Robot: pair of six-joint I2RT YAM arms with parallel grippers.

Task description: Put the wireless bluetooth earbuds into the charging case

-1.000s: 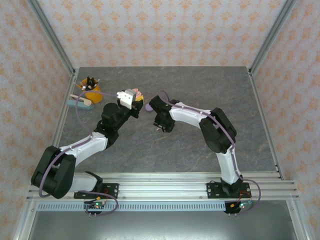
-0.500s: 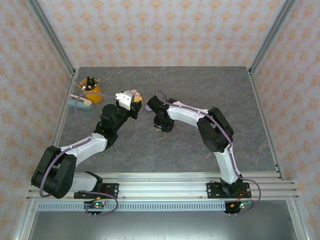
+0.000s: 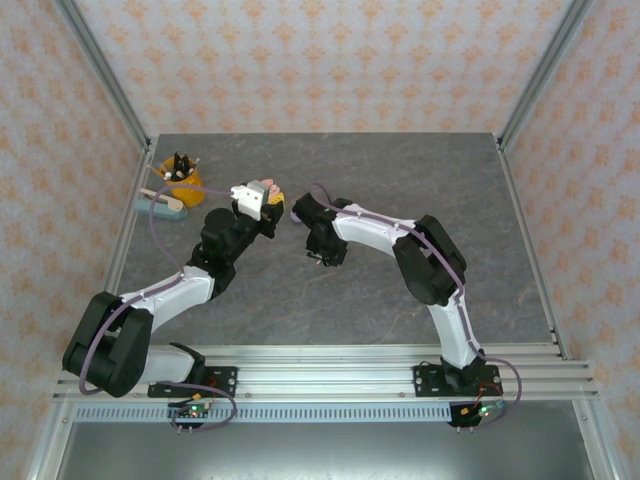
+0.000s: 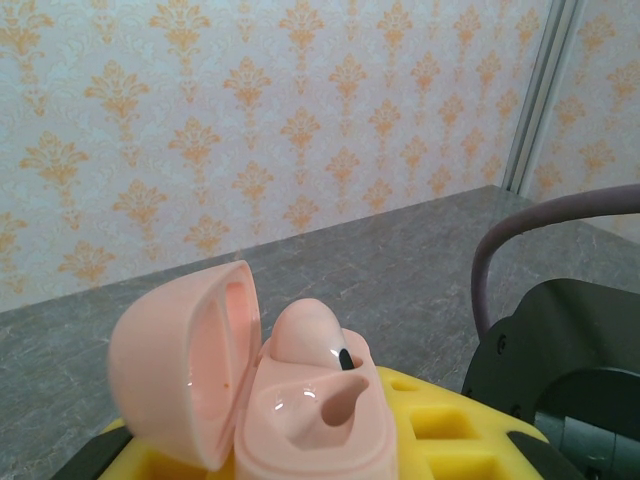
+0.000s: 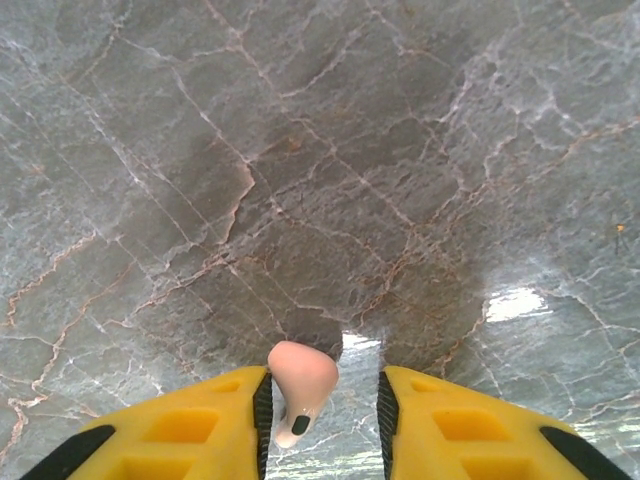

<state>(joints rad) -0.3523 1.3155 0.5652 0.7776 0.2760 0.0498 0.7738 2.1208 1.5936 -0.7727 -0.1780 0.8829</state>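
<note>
From above, you have a grey veined stone table (image 3: 400,200) closed in by walls (image 3: 330,60) papered with an orange ornament, metal posts (image 3: 535,75) in the corners and a slotted rail (image 3: 330,360) at the near edge. A yellow cup (image 3: 181,178) and a pale blue thing (image 3: 160,205) sit at the far left. Your left gripper (image 3: 264,197) is raised mid-table, holding the charging case (image 3: 258,188). Your right gripper (image 3: 324,257) hangs just beside it.

Against a second ago, your right gripper has narrowed its fingers but barely moved. The cup and the blue thing have not moved.

On your left wrist camera, the salmon-pink case sits on the yellow fingers with its lid (image 4: 185,365) swung open. One seated earbud (image 4: 312,338) fills a well, and the empty socket (image 4: 335,395) is next to it. The papered wall and grey table lie behind.

On your right wrist camera, a pink earbud (image 5: 300,380) sits between the yellow fingers (image 5: 210,420), over bare stone. It lies against the finger on the left of the view, with a gap to the other. It is not pinched yet.
</note>
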